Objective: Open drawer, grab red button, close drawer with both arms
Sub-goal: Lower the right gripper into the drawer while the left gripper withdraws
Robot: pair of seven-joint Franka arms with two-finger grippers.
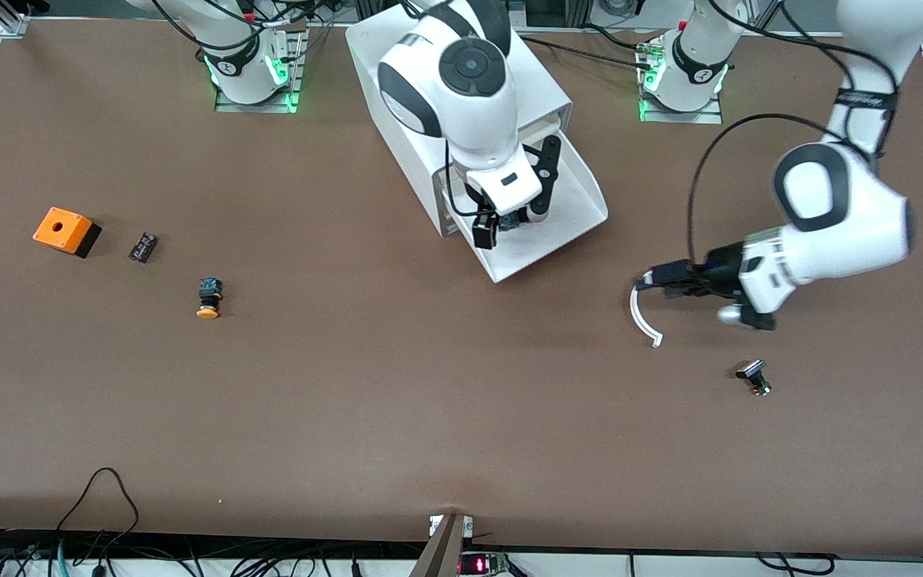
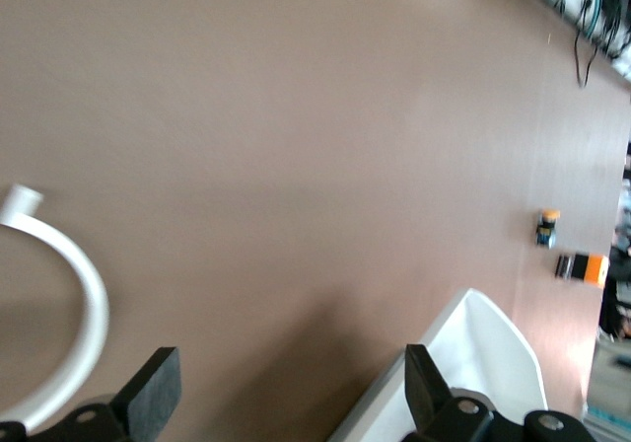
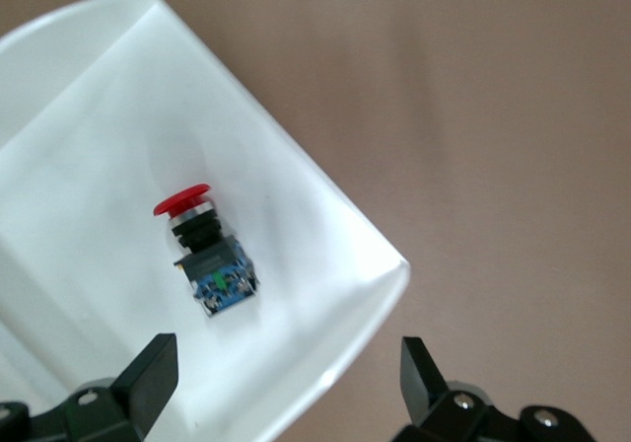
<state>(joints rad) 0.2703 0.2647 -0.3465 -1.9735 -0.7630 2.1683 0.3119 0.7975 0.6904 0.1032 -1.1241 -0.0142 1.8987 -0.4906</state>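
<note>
My right gripper (image 3: 286, 383) hangs over the pulled-out drawer (image 1: 566, 210), fingers spread wide with nothing between them. The button (image 3: 205, 253) lies on its side in the drawer, red cap toward a side wall. If I descend off-centre, a fingertip could clip the cap and roll it away. My left gripper (image 2: 286, 403), fingers also apart and empty, moves fast above the table near a white curved strip (image 1: 642, 319).

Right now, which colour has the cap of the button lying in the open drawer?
Red. The button in the drawer shows best in the right wrist view.
</note>
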